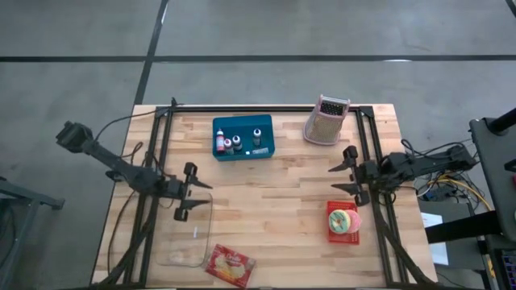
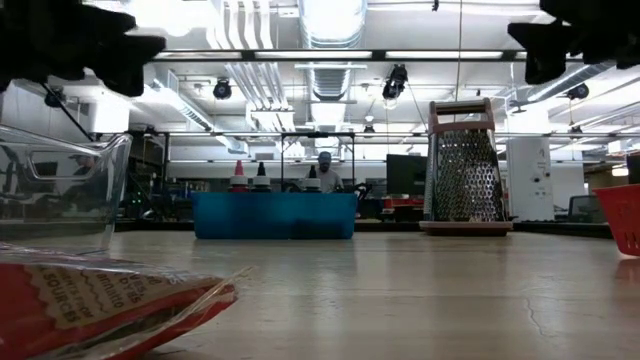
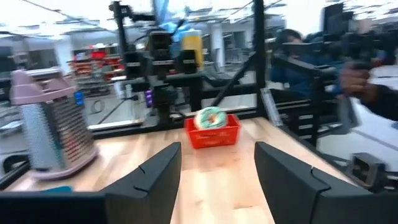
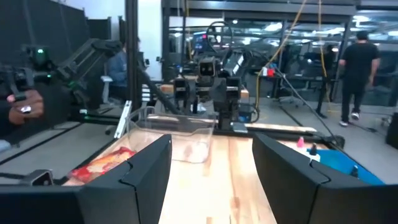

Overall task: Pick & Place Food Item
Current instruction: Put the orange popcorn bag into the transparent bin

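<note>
Two doughnuts, one green-iced and one pink [image 1: 342,220], lie in a small red basket [image 1: 331,231] at the table's right; the basket also shows in the left wrist view [image 3: 210,118]. A clear glass dish [image 1: 187,236] stands at the near left, a red snack packet [image 1: 230,267] by the near edge. My left gripper [image 1: 196,200] is open and empty above the dish's far rim. My right gripper [image 1: 340,179] is open and empty, above the table just beyond the basket's far side.
A blue bin with small bottles [image 1: 242,137] stands at the far middle, a pink box grater [image 1: 326,121] at the far right. Black frame rails [image 1: 157,153] run along the table's left, far and right sides. Bare wood lies between the arms. People show in the room behind.
</note>
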Available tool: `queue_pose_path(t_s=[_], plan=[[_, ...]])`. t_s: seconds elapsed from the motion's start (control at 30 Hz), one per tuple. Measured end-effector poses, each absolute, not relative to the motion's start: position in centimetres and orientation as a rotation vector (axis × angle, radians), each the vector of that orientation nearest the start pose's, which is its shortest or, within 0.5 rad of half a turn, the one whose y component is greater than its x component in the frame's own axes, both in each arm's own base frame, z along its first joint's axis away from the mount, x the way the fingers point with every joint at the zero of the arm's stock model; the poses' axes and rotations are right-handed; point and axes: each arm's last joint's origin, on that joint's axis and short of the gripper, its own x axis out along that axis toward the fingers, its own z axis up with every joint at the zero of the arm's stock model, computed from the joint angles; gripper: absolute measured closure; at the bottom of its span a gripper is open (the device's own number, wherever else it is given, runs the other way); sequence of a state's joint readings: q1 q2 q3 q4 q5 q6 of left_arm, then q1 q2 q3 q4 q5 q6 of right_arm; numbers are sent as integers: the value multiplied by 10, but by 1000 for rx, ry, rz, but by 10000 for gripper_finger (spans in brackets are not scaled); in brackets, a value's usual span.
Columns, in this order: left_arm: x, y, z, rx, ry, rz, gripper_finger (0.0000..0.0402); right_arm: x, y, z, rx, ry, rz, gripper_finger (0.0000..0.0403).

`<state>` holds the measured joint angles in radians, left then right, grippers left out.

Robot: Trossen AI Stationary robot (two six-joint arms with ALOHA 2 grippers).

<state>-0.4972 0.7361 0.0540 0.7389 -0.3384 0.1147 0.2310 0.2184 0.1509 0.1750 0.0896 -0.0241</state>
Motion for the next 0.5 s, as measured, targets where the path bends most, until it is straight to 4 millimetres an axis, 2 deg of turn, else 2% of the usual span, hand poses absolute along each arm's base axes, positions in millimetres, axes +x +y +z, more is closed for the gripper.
queue_pose_path(t_s=[0.2,0.5], plan=[[138,-51,174,83,-26,-105,195,103,21,204,3,-109,125,184],[140,-47,168,57,33,-94,195,103,21,193,27,-33,122,184]])
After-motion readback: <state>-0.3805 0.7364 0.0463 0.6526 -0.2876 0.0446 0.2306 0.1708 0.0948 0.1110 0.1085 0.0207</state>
